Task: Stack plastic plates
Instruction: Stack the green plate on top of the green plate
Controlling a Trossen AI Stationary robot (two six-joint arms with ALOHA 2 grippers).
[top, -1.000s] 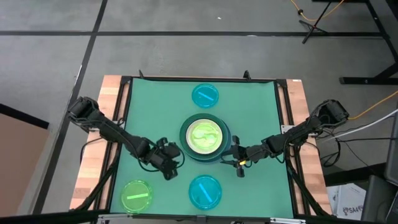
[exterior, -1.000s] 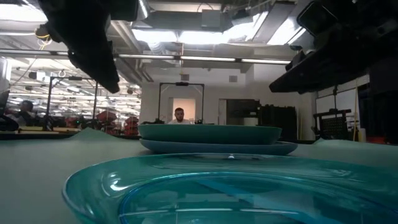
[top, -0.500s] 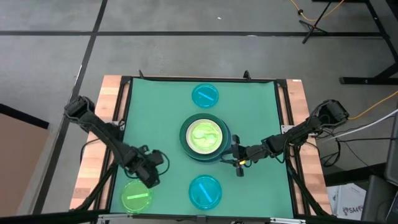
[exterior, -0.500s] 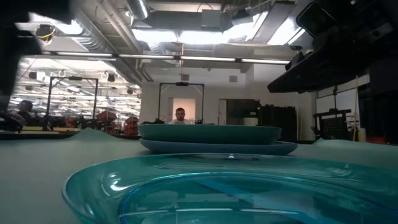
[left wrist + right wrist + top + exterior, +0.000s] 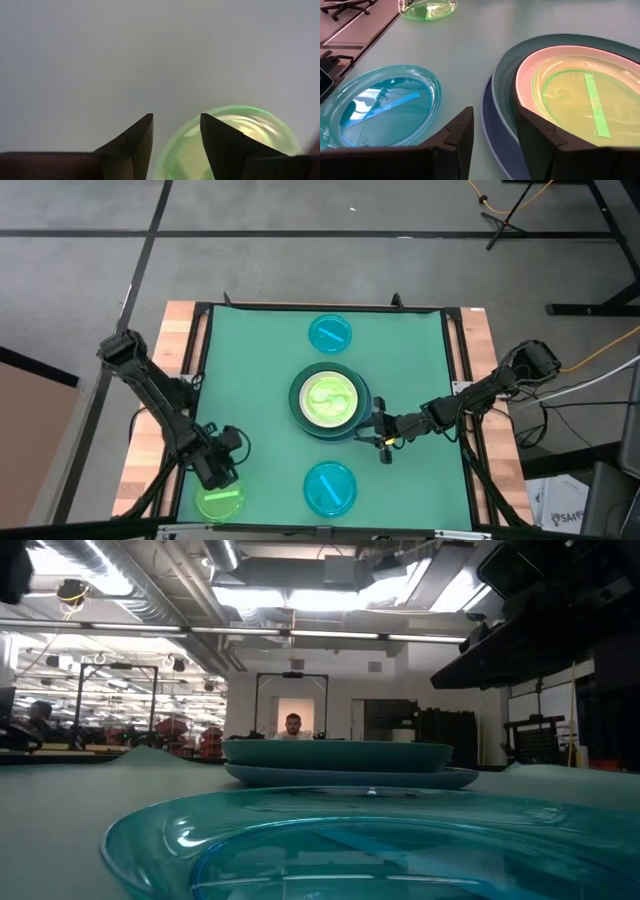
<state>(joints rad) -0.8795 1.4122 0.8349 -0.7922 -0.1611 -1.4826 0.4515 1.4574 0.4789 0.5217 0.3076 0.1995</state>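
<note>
A stack (image 5: 328, 400) stands at the table's middle: slate-blue plate lowest, dark green on it, then white, with a lime-green plate (image 5: 580, 102) on top. No black plate shows. One cyan plate (image 5: 330, 333) lies near the far edge and another (image 5: 330, 487) near the near edge. A second lime-green plate (image 5: 218, 502) lies at the near left corner. My left gripper (image 5: 220, 478) hangs open over that plate's far rim (image 5: 230, 140). My right gripper (image 5: 375, 425) waits open at the stack's near right rim (image 5: 492, 125).
The green mat (image 5: 250, 350) covers the table between wooden side strips (image 5: 172, 350). In the low view the near cyan plate (image 5: 320, 840) fills the foreground, the stack (image 5: 340, 758) stands behind it, and a person (image 5: 292, 725) stands far off in the room.
My left gripper has swung from beside the stack's near left rim toward the table's near left corner and now hangs over the lime-green plate there. The plates have stayed where they were.
</note>
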